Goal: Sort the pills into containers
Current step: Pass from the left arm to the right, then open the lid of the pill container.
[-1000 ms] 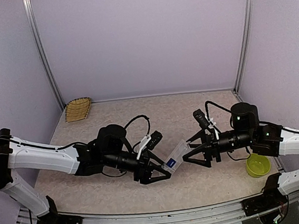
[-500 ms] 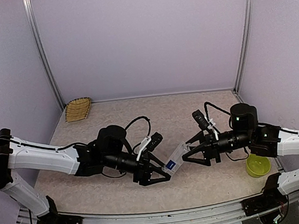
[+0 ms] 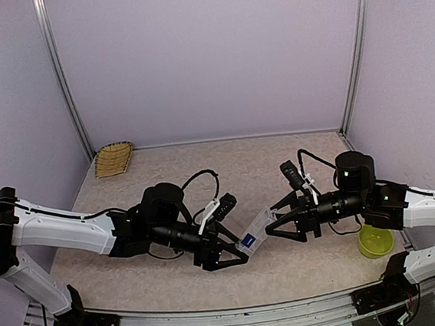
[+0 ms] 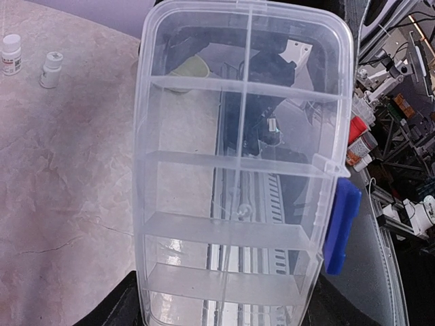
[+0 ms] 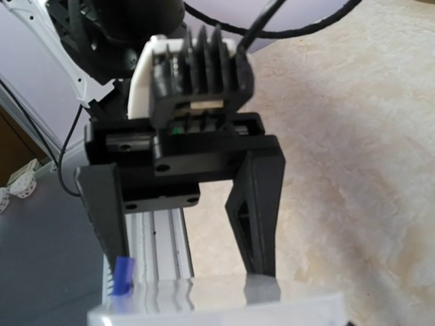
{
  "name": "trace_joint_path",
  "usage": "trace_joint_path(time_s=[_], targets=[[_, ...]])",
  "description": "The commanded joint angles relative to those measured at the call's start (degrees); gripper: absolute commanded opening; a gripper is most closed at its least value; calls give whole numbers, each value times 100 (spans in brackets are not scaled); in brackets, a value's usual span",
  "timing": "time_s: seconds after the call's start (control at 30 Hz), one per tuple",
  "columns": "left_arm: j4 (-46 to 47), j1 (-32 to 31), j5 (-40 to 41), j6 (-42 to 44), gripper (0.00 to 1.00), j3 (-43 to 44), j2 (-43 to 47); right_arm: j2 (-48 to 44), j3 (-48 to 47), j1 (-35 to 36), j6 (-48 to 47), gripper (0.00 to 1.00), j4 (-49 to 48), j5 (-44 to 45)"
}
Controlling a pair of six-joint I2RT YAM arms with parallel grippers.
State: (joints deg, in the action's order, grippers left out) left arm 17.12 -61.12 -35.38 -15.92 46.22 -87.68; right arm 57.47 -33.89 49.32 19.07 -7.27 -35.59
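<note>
Top external view: clear organizer box (image 3: pixel 258 224) is held off the worktop (image 3: pixel 172 171) between the two arms. The left claw (image 3: pixel 237 247) is clamped on one end and the right claw (image 3: pixel 274 222) is closed onto the other. Both grips appear small and are partly masked by the fingers. Left wrist view: the box fills the frame, its lower edge cut off. A yellow-green bowl (image 4: pixel 190 68) shows blurred through the cells. Two white bottles (image 4: pixel 10 54) stand at top left, labels too small to read. Right wrist view: own fingers are out of frame; the blue latch (image 5: pixel 121 275) is blurred at the bottom edge.
</note>
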Motion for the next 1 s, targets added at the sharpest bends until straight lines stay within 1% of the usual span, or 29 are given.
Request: trace_joint_path(time_s=[0.0,0.03,0.1,0.17,0.2,0.23,0.27,0.43,0.5,0.6,0.7,0.83,0.9,0.97], targets=[[169,-22,270,87,68,-75,161,-171,86,-43,-45,58,-29,61],[154,-21,311,99,70,-77,196,-184,89,-40,-54,58,-10,88],[122,-16,370,117,79,-86,275,-211,88,-37,-54,58,14,126],[102,-14,394,130,83,-86,341,-217,90,-44,-64,58,39,163],[105,-13,406,131,87,-91,380,-226,97,-40,-63,58,39,181],[111,-14,415,141,93,-95,426,-223,108,-39,-63,58,47,196],[110,-20,430,143,95,-108,465,-221,109,-39,-56,58,47,208],[101,-15,513,131,96,-104,570,-211,114,-37,-37,58,59,262],[112,-12,539,133,93,-121,621,-217,114,-40,-30,58,71,299],[144,-17,489,133,86,-122,666,-212,113,-45,-28,58,103,345],[181,-22,392,128,77,-82,660,-179,111,-52,-26,58,97,368],[175,-22,264,150,63,47,583,-84,106,-49,-17,58,89,385],[162,-20,194,154,58,122,518,-47,97,-45,-25,58,93,387],[137,-22,147,176,55,207,453,-14,84,-50,-19,59,93,382]])
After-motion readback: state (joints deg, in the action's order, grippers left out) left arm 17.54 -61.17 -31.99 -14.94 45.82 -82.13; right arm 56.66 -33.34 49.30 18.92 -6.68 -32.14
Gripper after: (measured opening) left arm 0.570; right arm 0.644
